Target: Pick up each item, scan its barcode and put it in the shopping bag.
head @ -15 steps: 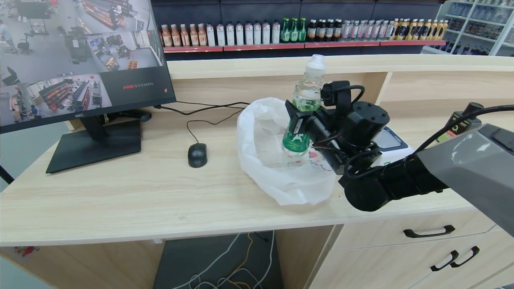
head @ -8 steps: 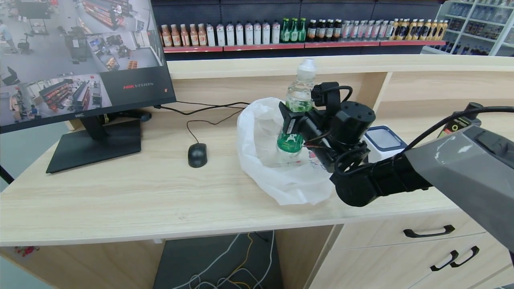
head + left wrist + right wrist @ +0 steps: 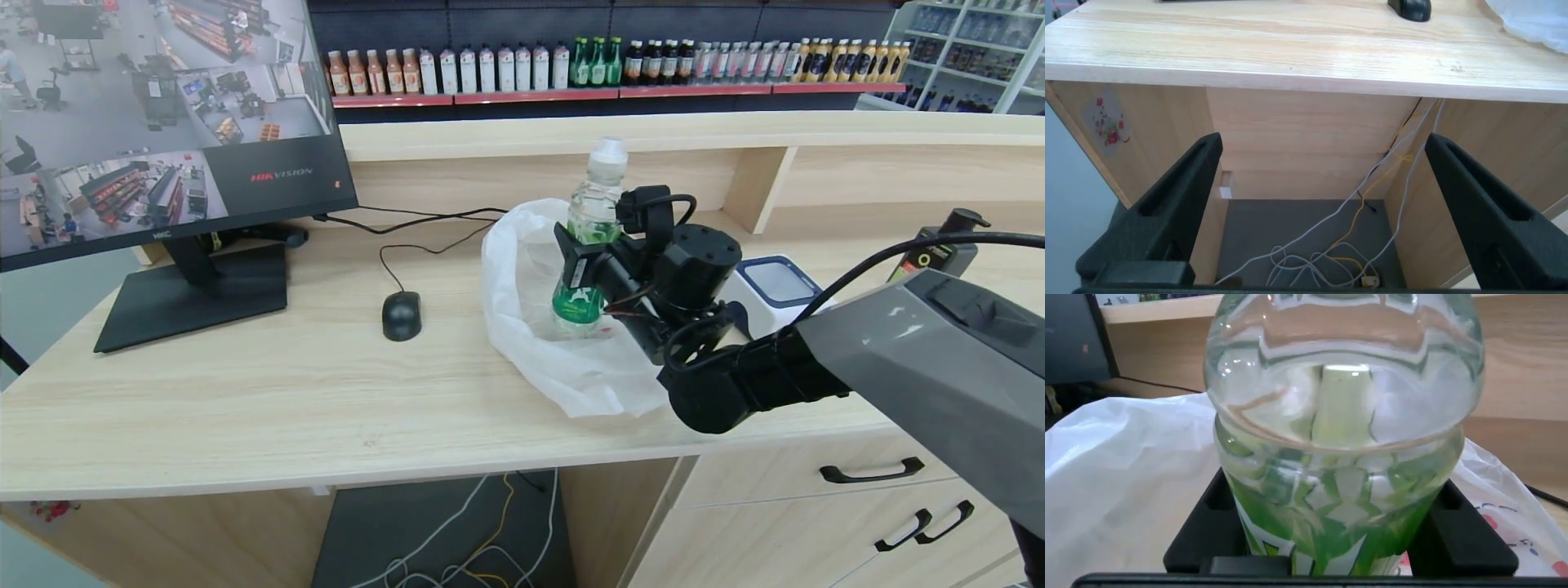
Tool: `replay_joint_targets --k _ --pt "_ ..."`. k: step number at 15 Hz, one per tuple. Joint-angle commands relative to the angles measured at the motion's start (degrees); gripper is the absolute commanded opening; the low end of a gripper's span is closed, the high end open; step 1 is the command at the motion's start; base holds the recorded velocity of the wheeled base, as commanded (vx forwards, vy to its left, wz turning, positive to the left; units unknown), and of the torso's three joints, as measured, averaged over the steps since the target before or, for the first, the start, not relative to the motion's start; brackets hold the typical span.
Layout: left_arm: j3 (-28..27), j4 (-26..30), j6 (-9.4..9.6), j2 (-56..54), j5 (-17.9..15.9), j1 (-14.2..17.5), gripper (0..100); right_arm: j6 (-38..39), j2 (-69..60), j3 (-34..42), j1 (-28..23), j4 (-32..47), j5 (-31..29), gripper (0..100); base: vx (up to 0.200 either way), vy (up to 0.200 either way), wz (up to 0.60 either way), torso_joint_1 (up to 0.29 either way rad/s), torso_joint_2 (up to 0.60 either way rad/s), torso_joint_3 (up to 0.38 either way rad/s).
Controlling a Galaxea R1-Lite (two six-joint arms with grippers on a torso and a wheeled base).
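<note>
While hovering over the open mouth of the shopping bag [image 3: 531,335], grips the bottle [image 3: 593,204] in the right gripper [image 3: 584,278], fingers closed on either side of the green label. Holds it upright, cap up, base apparently just inside the white plastic rim. Looks like the bagging step, with the scanner [image 3: 775,286] just beside the bag on the counter [image 3: 245,392]. Next calls for lowering until the base settles on the bag's floor, then spreading the fingers and backing out without snagging the thin plastic. Parks the left gripper [image 3: 1323,208] low, facing the counter's front edge, fingers spread wide, nothing between them. As for writing: green label, white shapes, print not legible through the water.
</note>
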Motion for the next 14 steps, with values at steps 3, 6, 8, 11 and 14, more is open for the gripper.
replay_joint_targets --k 3,6,8,11,14 --pt "0.0 0.0 -0.04 -0.02 0.03 0.01 100 -0.02 0.97 0.31 0.33 0.34 -0.02 0 0.0 0.0 0.0 0.0 0.0 0.0" --pt "0.0 0.0 -0.04 -0.02 0.03 0.01 100 -1.34 0.97 0.05 1.3 0.51 -0.2 0 0.0 0.0 0.0 0.0 0.0 0.0" --pt "0.0 0.0 -0.04 -0.02 0.03 0.01 100 -2.31 1.14 0.31 1.92 0.43 -0.37 0 0.0 0.0 0.0 0.0 0.0 0.0" --pt "0.0 0.0 -0.04 -0.02 0.03 0.01 100 -2.39 1.32 1.72 2.09 0.34 -0.46 0 0.0 0.0 0.0 0.0 0.0 0.0" --pt "0.0 0.0 -0.13 -0.02 0.03 0.01 100 -2.39 1.05 2.6 1.83 0.16 -0.46 0 0.0 0.0 0.0 0.0 0.0 0.0"
